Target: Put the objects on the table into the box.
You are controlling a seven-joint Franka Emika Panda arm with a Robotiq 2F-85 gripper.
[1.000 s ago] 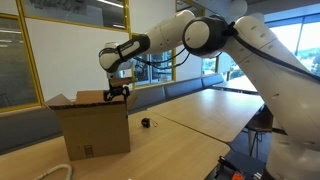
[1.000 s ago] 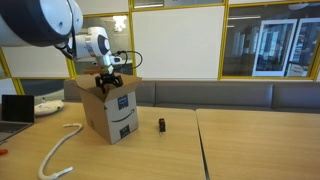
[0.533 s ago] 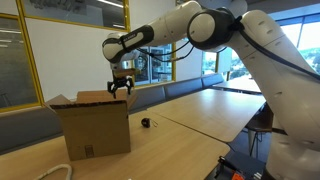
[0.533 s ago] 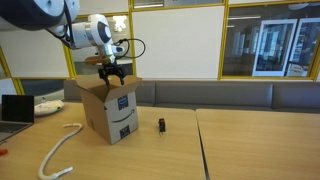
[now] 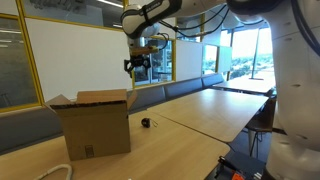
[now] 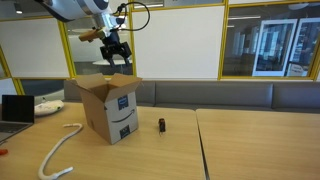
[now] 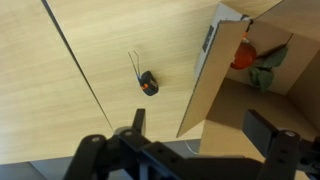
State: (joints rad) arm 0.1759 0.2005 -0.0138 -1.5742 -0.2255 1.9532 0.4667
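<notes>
The brown cardboard box [image 5: 92, 125] stands open on the light-wood table [image 5: 200, 115]; it also shows in an exterior view [image 6: 110, 108]. My gripper [image 5: 138, 65] hangs high above the box's edge, open and empty, also in an exterior view [image 6: 118, 55]. In the wrist view my gripper [image 7: 200, 128] has its jaws wide apart above the box wall [image 7: 212, 95]. A red object [image 7: 243, 57] with a green part [image 7: 268, 76] lies inside the box. A small orange-and-black object [image 7: 148, 84] lies on the table beside the box [image 5: 146, 123] [image 6: 161, 124]. A white coiled cord [image 6: 60, 155] lies on the table.
A laptop [image 6: 14, 108] and a white item [image 6: 47, 105] sit at the table's far end. A dark seam [image 7: 75, 70] crosses the tabletop. A bench [image 6: 250, 95] and glass walls run behind the table.
My gripper has risen from the box opening to well above it and shifted toward the side where the small object lies. Box and objects have not moved.
</notes>
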